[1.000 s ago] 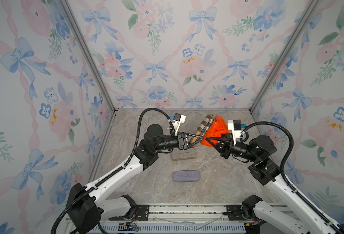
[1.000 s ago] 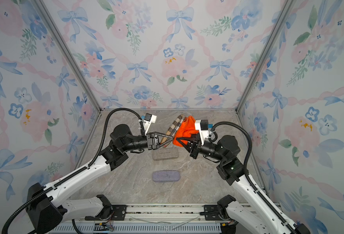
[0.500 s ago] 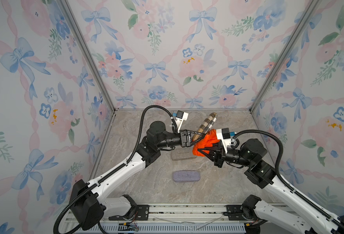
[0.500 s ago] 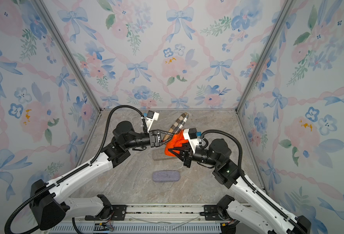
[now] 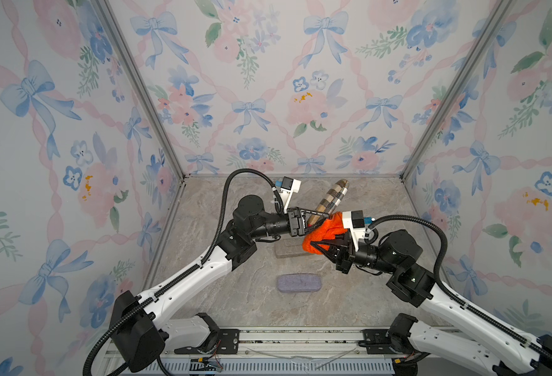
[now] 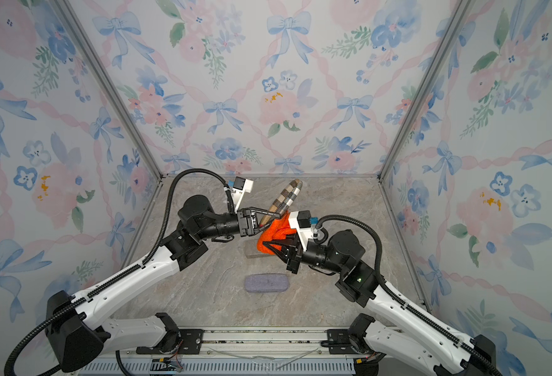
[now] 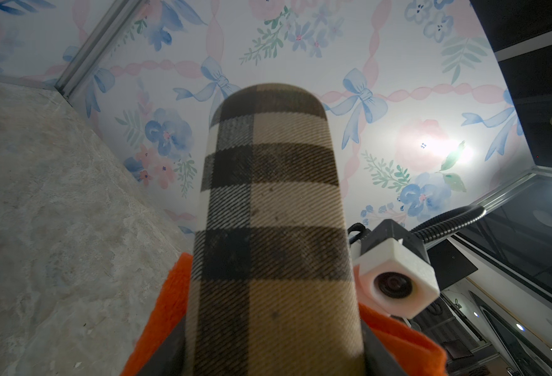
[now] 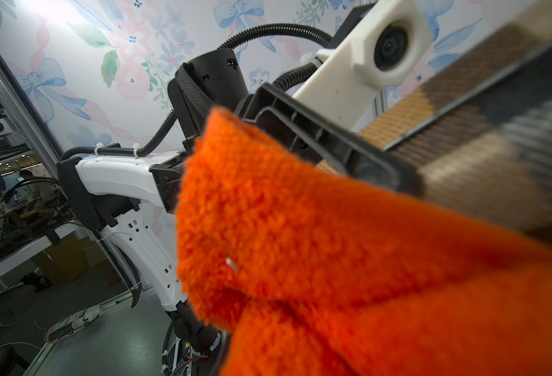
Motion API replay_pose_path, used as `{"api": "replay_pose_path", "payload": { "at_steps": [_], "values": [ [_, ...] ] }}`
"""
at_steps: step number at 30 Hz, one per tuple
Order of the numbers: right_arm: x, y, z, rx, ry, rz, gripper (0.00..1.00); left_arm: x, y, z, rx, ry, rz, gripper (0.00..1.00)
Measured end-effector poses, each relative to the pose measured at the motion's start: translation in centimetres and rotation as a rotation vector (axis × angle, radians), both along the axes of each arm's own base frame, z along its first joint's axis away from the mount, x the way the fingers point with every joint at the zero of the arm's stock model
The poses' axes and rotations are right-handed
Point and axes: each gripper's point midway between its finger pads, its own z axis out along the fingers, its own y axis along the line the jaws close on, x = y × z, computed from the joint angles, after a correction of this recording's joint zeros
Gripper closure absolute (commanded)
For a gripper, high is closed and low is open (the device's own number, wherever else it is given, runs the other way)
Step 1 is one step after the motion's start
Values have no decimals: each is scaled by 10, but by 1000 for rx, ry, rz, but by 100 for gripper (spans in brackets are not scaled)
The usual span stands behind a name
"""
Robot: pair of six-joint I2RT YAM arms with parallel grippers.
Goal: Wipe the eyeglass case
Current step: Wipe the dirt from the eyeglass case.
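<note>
The eyeglass case (image 5: 336,197) (image 6: 287,197) is tan and brown plaid. It is held off the table, slanting up toward the back wall. My left gripper (image 5: 323,216) (image 6: 273,216) is shut on its lower end, and in the left wrist view the case (image 7: 274,211) fills the space between the dark fingers (image 7: 167,355). An orange cloth (image 5: 325,231) (image 6: 274,233) (image 8: 333,260) is bunched in my shut right gripper (image 5: 318,245) (image 6: 273,247). The cloth presses against the case's lower part, right beside the left fingers (image 8: 317,143). It hides the right jaws in the right wrist view.
A grey-purple case (image 5: 298,284) (image 6: 267,284) lies flat on the marble table (image 5: 235,293) toward the front. A pale stone-coloured case (image 5: 287,250) (image 6: 256,251) lies below the two grippers. Floral walls close in the back and both sides.
My right gripper has slid the orange cloth from the case's upper end down to its lower part by the left gripper. The left gripper has held the case almost still.
</note>
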Motion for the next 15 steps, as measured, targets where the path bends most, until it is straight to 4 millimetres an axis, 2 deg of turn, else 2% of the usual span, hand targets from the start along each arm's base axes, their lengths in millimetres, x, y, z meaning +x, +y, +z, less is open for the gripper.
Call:
{"api": "replay_pose_path", "payload": {
  "at_steps": [4, 9, 12, 15],
  "values": [
    [22, -22, 1, -28, 10, -72, 100, 1, 0, -3, -1, 4, 7, 74],
    [71, -62, 29, -30, 9, -257, 100, -3, 4, -8, -2, 11, 5, 74],
    [90, -73, 45, -20, -3, -313, 100, -6, 7, -9, -3, 10, 5, 74],
    [94, -69, 44, -27, 6, -307, 100, -7, 10, -10, -2, 12, 9, 74]
  ]
}}
